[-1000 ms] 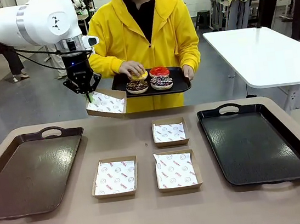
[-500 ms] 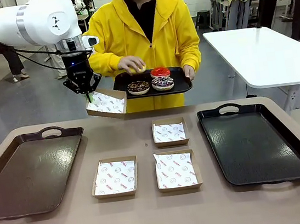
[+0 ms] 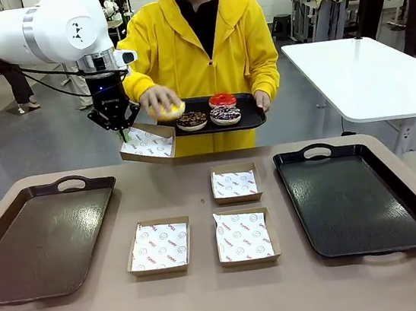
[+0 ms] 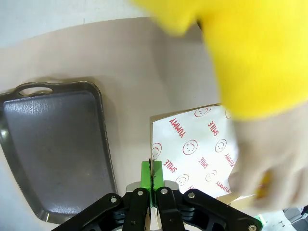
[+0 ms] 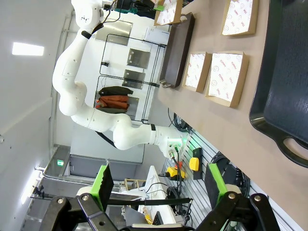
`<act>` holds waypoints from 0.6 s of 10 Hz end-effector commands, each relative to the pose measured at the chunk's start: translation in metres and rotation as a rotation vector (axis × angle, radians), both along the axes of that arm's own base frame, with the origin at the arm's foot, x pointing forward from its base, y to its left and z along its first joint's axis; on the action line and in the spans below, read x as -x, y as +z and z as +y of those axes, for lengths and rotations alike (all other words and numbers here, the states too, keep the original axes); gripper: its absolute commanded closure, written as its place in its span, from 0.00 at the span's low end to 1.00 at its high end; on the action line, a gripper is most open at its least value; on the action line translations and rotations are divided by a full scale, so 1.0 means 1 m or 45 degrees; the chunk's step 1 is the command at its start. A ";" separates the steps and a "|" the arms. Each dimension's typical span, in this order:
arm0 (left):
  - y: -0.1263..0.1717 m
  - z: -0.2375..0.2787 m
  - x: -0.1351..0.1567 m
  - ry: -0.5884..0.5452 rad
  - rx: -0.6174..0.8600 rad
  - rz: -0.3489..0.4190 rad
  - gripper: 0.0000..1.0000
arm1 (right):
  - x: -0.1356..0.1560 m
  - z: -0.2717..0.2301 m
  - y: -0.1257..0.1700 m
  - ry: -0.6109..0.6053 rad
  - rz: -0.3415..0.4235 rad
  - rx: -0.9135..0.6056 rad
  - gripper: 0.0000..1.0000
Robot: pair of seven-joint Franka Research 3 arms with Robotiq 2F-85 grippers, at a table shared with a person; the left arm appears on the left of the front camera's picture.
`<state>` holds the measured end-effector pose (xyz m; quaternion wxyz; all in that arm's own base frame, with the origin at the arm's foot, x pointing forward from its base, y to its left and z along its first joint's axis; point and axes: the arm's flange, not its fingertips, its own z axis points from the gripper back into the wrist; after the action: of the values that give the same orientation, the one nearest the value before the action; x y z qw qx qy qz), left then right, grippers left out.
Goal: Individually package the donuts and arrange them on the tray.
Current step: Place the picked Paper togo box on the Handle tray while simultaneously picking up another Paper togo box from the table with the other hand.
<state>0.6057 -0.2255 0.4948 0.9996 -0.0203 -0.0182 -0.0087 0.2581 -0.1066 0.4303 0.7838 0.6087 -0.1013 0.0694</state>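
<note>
Boxing yellow donut (image 3: 172, 112): pinching raised box (image 3: 147, 143) rim in left gripper (image 3: 121, 133), right gripper (image 5: 160, 182) splayed empty; next, steadying box under hand (image 3: 154, 99).

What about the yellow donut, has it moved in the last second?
Yes. The person's hand has carried the yellow donut left from its place on the small black tray, toward the paper-lined box that the left gripper holds still.
</note>
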 end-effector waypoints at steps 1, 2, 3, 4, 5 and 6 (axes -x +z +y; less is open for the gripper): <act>0.000 0.001 0.000 0.002 0.001 -0.008 1.00 | 0.001 0.000 0.000 0.003 -0.015 -0.016 0.00; 0.000 0.001 0.000 0.002 0.001 -0.008 1.00 | 0.001 0.000 0.000 0.003 -0.015 -0.016 0.00; 0.000 0.001 0.000 0.002 0.001 -0.008 1.00 | 0.001 0.000 0.000 0.003 -0.015 -0.016 0.00; 0.000 0.001 0.000 0.002 0.001 -0.008 1.00 | 0.001 0.000 0.000 0.003 -0.015 -0.016 0.00; 0.000 0.001 0.000 0.002 0.001 -0.008 1.00 | 0.001 0.000 0.000 0.003 -0.015 -0.016 0.00; 0.000 0.001 0.000 0.002 0.001 -0.008 1.00 | 0.001 0.000 0.000 0.003 -0.015 -0.016 0.00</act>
<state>0.6057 -0.2254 0.4947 0.9996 -0.0203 -0.0182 -0.0086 0.2581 -0.1066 0.4303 0.7838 0.6087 -0.1013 0.0694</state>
